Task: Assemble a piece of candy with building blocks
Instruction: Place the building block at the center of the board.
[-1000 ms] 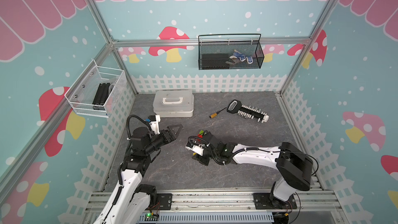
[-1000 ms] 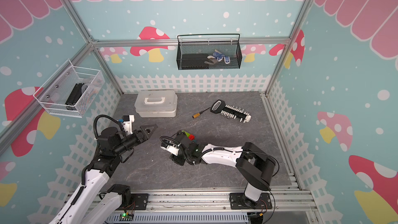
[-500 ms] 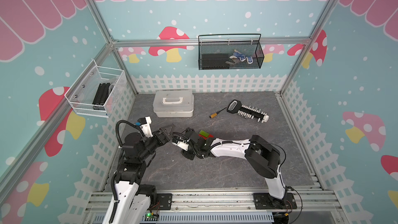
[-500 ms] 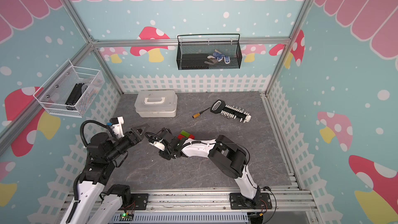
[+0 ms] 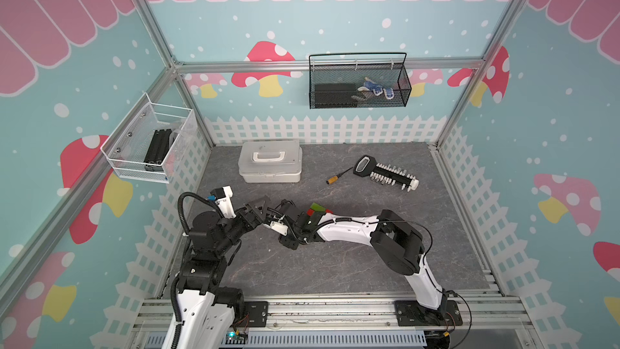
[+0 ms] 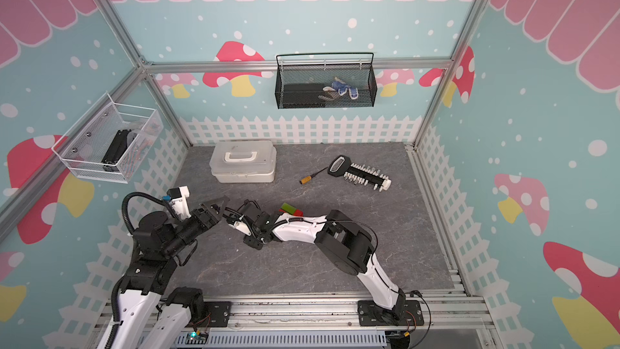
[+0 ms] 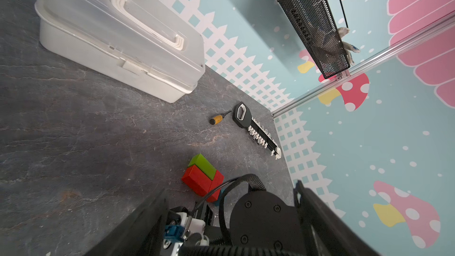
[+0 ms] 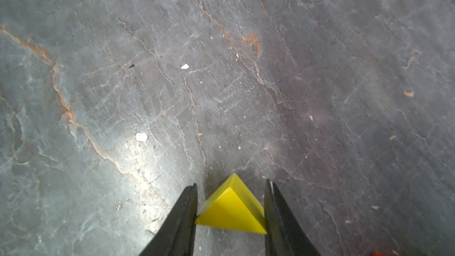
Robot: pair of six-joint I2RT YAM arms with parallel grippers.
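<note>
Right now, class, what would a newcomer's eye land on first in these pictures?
The bright yellow triangle, bracketed by the right pincer on the grey table. Then the red-and-green blocks mid-table, with the white lidded box nearer the back fence.

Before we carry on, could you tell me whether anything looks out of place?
Nothing spilled or damaged. The open left gripper crowds the right arm's wrist, and white flecks litter the table near the yellow triangle.
</note>
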